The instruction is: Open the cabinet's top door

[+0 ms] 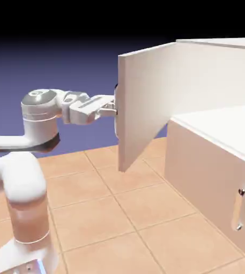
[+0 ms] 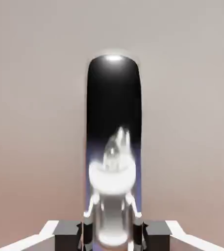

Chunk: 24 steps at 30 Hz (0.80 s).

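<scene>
— Where's the top door [image 1: 143, 104]?
— Swung wide from the cabinet [image 1: 215, 134]; the gripper [image 2: 112, 230] is clamped on its handle [image 2: 113, 147].
— Next?
— Probably a final outward pull, then release; the hinge is hidden.

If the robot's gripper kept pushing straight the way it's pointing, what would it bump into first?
The gripper is already shut on the top door's handle, which sits right ahead of it. Just behind that comes the flat top door itself, now swung wide open.

The pale beige-pink cabinet [image 1: 210, 155] is seen with its top door [image 1: 146, 101] swung wide open, edge-on; 1 curved silver handle [image 2: 113, 162] is mounted on the door's face.
</scene>
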Tool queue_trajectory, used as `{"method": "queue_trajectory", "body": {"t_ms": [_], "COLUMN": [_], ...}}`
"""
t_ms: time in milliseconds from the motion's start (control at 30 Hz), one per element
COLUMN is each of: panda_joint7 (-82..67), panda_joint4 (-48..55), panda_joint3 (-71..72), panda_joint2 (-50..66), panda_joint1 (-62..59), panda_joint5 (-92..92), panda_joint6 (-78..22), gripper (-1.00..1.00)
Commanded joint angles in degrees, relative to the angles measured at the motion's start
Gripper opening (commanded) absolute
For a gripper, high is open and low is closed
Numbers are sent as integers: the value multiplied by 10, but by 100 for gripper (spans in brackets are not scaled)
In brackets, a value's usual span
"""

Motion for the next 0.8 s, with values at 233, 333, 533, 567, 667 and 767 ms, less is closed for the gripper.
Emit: {"method": "queue_trajectory", "body": {"t_ms": [233,333,533,567,667,767], "panda_joint7": [-7,-4,0,0,-2,-6], "panda_joint4": [64,109,229,250,313,375], "panda_joint3": [166,228,342,358,399,435], "panda_joint2": [33,59,109,115,129,138], "panda_joint1": [38,27,-43,-58,-105,-154], "panda_joint5": [163,218,309,320,348,371], "panda_joint6": [-163,-225,-349,-367,-419,-467], "gripper": [-100,-100,-100,-100,-100,-100]}}
